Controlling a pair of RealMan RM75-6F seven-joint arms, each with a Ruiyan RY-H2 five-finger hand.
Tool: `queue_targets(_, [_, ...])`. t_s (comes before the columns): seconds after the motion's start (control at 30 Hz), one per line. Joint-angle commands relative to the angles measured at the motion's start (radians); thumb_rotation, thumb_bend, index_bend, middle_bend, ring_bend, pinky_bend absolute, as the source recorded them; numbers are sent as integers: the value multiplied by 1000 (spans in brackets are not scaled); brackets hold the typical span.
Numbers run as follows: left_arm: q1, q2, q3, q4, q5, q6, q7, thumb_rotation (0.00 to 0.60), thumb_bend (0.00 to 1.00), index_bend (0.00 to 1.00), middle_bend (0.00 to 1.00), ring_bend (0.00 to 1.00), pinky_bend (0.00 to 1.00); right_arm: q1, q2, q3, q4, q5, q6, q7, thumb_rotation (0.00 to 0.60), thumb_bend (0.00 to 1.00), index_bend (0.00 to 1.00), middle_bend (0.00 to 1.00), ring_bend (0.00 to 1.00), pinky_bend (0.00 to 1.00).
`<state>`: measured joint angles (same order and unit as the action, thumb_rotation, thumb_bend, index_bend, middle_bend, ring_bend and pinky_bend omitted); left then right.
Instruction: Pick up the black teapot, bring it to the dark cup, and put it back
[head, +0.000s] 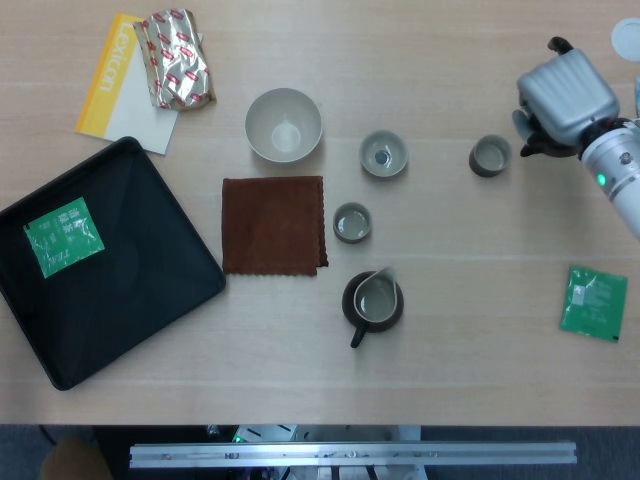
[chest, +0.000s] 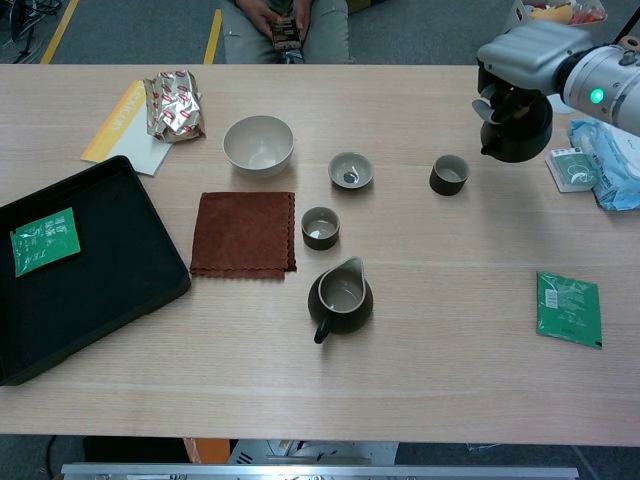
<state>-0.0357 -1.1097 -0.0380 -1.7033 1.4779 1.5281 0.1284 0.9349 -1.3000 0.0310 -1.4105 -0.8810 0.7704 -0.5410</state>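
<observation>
I have the black teapot (chest: 516, 128) wrapped in my right hand (chest: 528, 62), fingers curled down over its top and upper body, just to the right of the dark cup (chest: 449, 174). From the chest view I can't tell whether its base has met the table or hangs a little above it. My left hand shows in neither view.

I judge the pot to be ceramic: rigid, fairly heavy for its size, smooth enough to slip, and liable to chip if it lands hard. The lid could shift, so a hold from above that also pins the lid suits it. The spout and handle look like the weak spots, so I would keep load off them.

The dark cup stands upright with a pale inside; I can't tell if it holds liquid. Left of it a small grey-green cup (chest: 351, 170) has something dark at its bottom. Further left sit a pale bowl (chest: 258, 144) that looks empty, another small cup (chest: 320, 226) and a dark pitcher (chest: 341, 294).
</observation>
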Motion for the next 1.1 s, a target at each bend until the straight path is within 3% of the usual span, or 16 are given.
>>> queue_targets(0.03, [3, 1, 1, 1, 0, 3, -2, 600, 432, 146, 240, 189, 171, 11, -20, 5, 25, 19, -9, -16, 451, 505, 923, 881, 891, 177])
queue_targets(0.37, [10, 2, 3, 8, 1, 12, -15, 600, 432, 146, 240, 189, 171, 40, -88, 9, 104, 72, -17, -77, 453, 505, 923, 881, 890, 177])
queue_targets(1.1, [20, -5, 5, 27, 3, 18, -36, 600, 432, 146, 240, 190, 170, 68, -124, -12, 117, 128, 22, -209, 455, 502, 923, 881, 890, 177])
